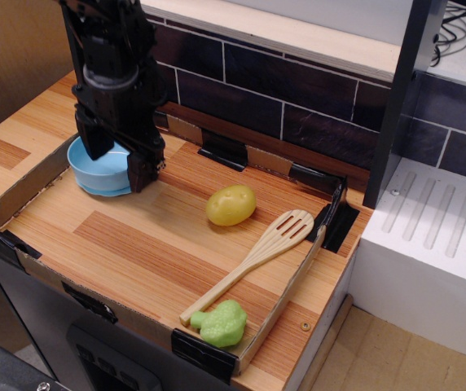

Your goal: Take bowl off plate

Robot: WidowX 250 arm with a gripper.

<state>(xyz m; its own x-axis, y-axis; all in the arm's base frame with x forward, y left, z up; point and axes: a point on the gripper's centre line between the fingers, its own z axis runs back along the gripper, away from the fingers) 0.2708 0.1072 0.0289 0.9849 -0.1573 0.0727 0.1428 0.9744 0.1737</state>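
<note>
The light-blue bowl (pixel 96 168) sits on the flat light-blue plate (pixel 112 193) at the back left of the wooden tray. Only a thin edge of the plate shows under the bowl. My black gripper (pixel 119 159) is low over the bowl's right side and hides much of it. It is open. One finger (pixel 94 140) is down inside the bowl, and the other finger (pixel 141 169) is outside the bowl's right wall, down near the plate's edge. I cannot tell if either finger touches the wall.
A yellow potato (pixel 231 204) lies mid-tray. A wooden slotted spatula (pixel 253 262) and a green sponge-like piece (pixel 219 322) lie at the front right. Cardboard walls (pixel 21 186) rim the tray. A dark tiled wall stands behind, and a white rack (pixel 437 228) is at the right.
</note>
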